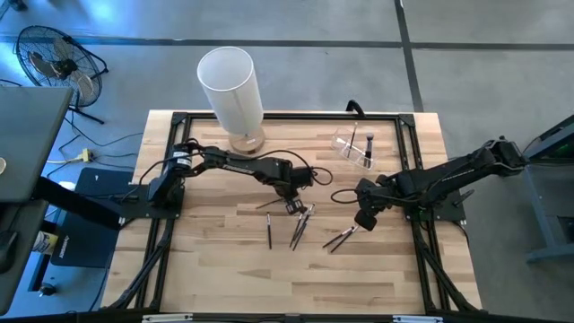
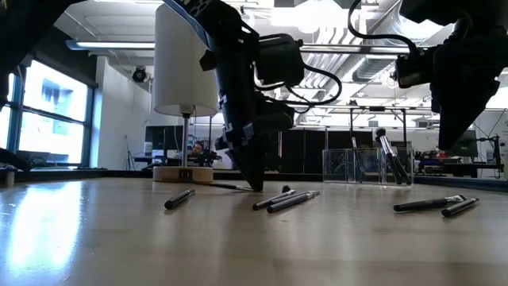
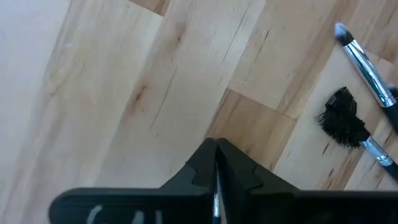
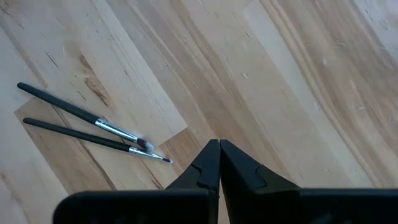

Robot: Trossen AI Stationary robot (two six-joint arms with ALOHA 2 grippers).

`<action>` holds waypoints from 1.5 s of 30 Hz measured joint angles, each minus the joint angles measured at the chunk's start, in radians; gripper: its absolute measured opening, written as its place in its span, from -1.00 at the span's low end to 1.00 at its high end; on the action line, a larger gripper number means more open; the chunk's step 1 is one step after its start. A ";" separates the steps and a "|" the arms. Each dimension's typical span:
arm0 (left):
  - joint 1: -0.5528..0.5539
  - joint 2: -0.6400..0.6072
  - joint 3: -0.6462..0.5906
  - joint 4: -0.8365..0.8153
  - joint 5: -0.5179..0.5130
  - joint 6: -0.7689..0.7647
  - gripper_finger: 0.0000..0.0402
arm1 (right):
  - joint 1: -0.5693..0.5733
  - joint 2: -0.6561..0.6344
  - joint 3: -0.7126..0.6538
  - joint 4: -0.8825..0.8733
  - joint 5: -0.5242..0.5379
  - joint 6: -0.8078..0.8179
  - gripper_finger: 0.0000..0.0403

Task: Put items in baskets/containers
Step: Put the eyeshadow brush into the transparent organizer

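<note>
Looking from up high first, where are the arms? asks my partner.

Me: My left gripper (image 1: 294, 207) is down in the middle of the table (image 1: 215, 269). My right gripper (image 1: 363, 222) is a little to the right of it. Loose brushes (image 1: 300, 227) lie on the wood near both of them. The white tube (image 1: 231, 82) stands at the far edge. The clear holder (image 1: 355, 146) sits to the far right with a few brushes inside it.

Partner: And from low down?

Me: The left gripper's tip touches the wood, just beside a pair of brushes. One single brush (image 2: 179, 199) lies off to the left. The right gripper hangs above the table, and another pair (image 2: 432, 204) lies on the wood near it.

Partner: What does the left wrist camera show?

Me: The left fingers are pressed together. A thin shiny line shows between them, and I cannot tell what it is. A fluffy black brush (image 3: 345, 121) and a pale-tipped brush (image 3: 367, 62) lie side by side on the wood, apart from the fingers.

Partner: And the right wrist camera?

Me: Those fingers are pressed together too, with nothing between them. Two thin brushes (image 4: 68, 108) lie side by side on the wood. They are not touching the fingers.
</note>
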 joint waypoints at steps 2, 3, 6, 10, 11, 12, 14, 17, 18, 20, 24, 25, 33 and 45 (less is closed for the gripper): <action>0.000 -0.014 -0.001 0.000 0.000 -0.016 -0.99 | 0.000 0.000 0.000 0.000 0.001 -0.004 -0.99; 0.000 -0.025 -0.003 0.001 0.000 -0.022 -0.99 | 0.000 0.000 0.000 0.000 0.004 -0.007 -0.99; -0.008 -0.059 -0.008 0.013 -0.027 -0.036 -1.00 | 0.000 0.000 0.000 0.003 0.053 0.015 -0.97; -0.023 -0.165 -0.007 0.017 -0.155 -0.039 -1.00 | 0.000 0.000 0.000 0.019 0.141 0.054 -0.91; -0.023 -0.190 -0.009 0.035 -0.181 -0.037 -1.00 | 0.000 0.000 0.000 0.030 0.162 0.054 -0.89; -0.022 -0.217 -0.018 0.067 -0.202 -0.033 -1.00 | 0.000 0.000 0.000 0.038 0.184 0.055 -0.87; -0.019 -0.271 -0.059 0.107 -0.229 -0.025 -1.00 | 0.000 0.000 0.000 0.054 0.221 0.056 -0.82; -0.002 -0.360 -0.141 0.262 -0.225 -0.007 -1.00 | 0.000 0.000 0.000 0.104 0.285 0.053 -0.71; 0.006 -0.394 -0.171 0.316 -0.208 -0.006 -1.00 | 0.000 0.000 0.000 0.127 0.309 0.040 -0.67; 0.015 -0.459 -0.230 0.423 -0.182 -0.005 -1.00 | 0.000 0.000 0.000 0.194 0.361 0.002 -0.59; 0.016 -0.533 -0.309 0.640 -0.153 0.009 -1.00 | -0.006 0.000 0.000 0.401 0.420 -0.124 -0.41; 0.013 -0.542 -0.314 0.673 -0.149 0.021 -1.00 | -0.011 0.000 0.000 0.468 0.418 -0.169 -0.37; 0.013 -0.552 -0.309 0.871 -0.056 0.065 -1.00 | -0.115 0.000 0.001 0.946 0.250 -0.406 -0.13; 0.013 -0.552 -0.308 0.994 -0.005 0.086 -1.00 | -0.208 0.000 0.001 1.138 0.076 -0.442 -0.22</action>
